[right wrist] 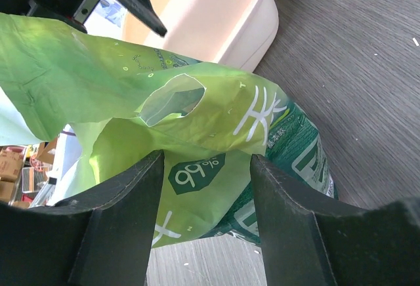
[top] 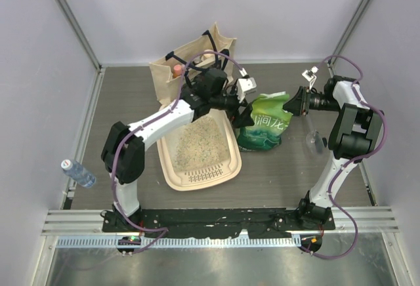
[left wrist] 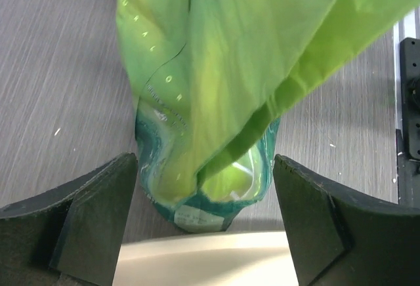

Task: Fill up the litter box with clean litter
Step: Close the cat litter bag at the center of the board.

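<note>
Black fingers of the left pincer (left wrist: 205,168) stand wide apart and hold nothing. Right in front of them is the green bag (left wrist: 216,69), close but not touched. Under them shows the cream rim of the litter box (left wrist: 203,260).

The right pincer (right wrist: 207,161) is on the other side of the bag. Its fingers are half closed with the crumpled top of the bag between them, but it does not grip the bag there.

The litter box lies on the counter (top: 282,174), just beside the bag, on the robot's left of it. Its long side runs from near the arms to far from them. Some clean litter (top: 200,145) is in the box, spread thin.

The left arm reaches across the box, so the left pincer is the nearer one to it. I think the bag has to tip to the left, over the rim, for more litter to fall in.
</note>
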Tool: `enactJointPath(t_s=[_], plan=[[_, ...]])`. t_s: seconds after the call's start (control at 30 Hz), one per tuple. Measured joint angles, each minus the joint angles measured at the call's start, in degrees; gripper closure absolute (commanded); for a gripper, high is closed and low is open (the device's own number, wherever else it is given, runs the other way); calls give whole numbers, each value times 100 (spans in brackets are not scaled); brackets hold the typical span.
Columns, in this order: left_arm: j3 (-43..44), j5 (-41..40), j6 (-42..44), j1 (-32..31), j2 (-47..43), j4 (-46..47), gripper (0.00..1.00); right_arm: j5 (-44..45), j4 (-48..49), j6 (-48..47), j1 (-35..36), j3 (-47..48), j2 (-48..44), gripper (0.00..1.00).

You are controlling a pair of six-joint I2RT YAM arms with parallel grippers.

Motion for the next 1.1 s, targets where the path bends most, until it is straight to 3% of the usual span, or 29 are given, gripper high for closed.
enactJointPath(t_s=[0.2, 0.33, 0.4, 0.43, 0.57, 0.83, 1.1], plan=[[334, 31, -109, -146, 415, 284, 40, -2, -7, 13, 2, 15, 0, 40], [719, 111, -234, -142, 643, 345, 70, 20, -11, 11, 2, 15, 0, 40], [920, 188, -221, -140, 723, 247, 74, 35, -9, 11, 2, 15, 0, 39], [984, 227, -225, -136, 745, 195, 83, 37, -9, 11, 2, 17, 0, 40], [1165, 422, -149, -116, 798, -125, 98, 59, -13, 4, 2, 37, 0, 39], [1268, 610, -39, -17, 820, -407, 100, 260, -22, -15, 2, 345, 0, 24], [1423, 678, 85, 44, 872, -684, 100, 686, -33, -42, -225, 785, -2, 22]])
